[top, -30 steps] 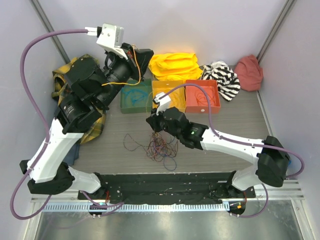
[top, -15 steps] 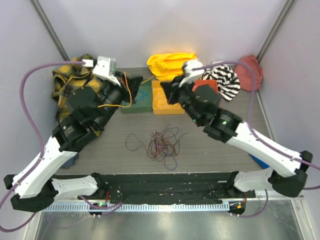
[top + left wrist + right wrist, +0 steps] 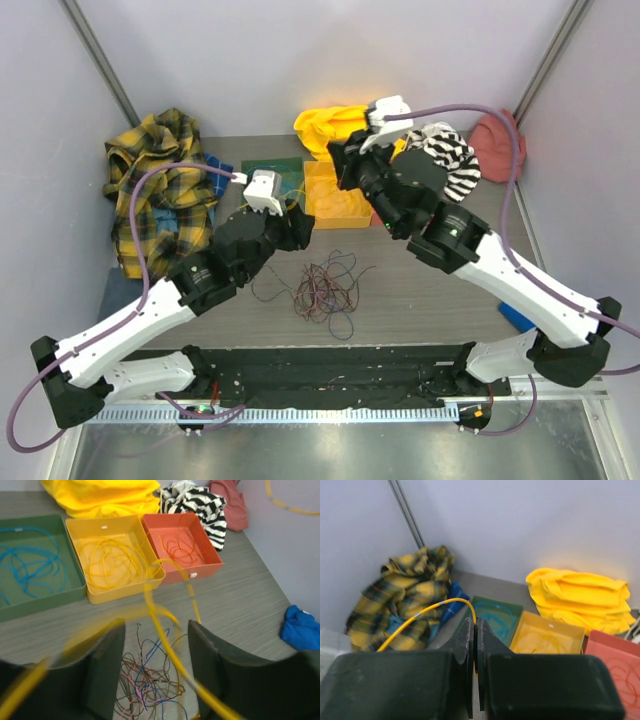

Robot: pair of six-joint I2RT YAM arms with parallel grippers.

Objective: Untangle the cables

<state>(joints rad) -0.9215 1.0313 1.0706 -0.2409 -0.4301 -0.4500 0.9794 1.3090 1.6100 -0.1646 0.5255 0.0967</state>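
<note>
Your right gripper (image 3: pixel 475 625) is squeezing its two fingers tight together on a yellow cable (image 3: pixel 442 601). It is hanging high over the trays, toward the far edge of the table (image 3: pixel 420 310). From the fingers the yellow cable is curving up and away to the left.

Your left gripper (image 3: pixel 156 650) is hanging lower, over the middle of the table, with its jaws standing apart. A blurry stretch of the yellow cable is running through the gap. You cannot tell if it is touching either finger.

The cable bunch (image 3: pixel 325 290) is lying loose in the middle of the table, a bit closer to the near edge and near the left gripper. It is showing red, blue, purple and dark loops.

Three trays are sitting side by side toward the far edge. The green tray (image 3: pixel 45 602) is holding blue cable (image 3: pixel 30 562). The yellow tray (image 3: pixel 125 592) is holding yellow loops (image 3: pixel 112 562). The red tray (image 3: pixel 205 572) is holding red loops (image 3: pixel 180 547).

A plaid shirt (image 3: pixel 160 190) is lying at the far left corner. A yellow cloth (image 3: pixel 330 122) and a striped cloth (image 3: pixel 445 155) are lying along the far edge. A pink-red cloth (image 3: pixel 497 145) is lying at the far right corner, and a blue cloth (image 3: pixel 300 627) is lying by the right edge.
</note>
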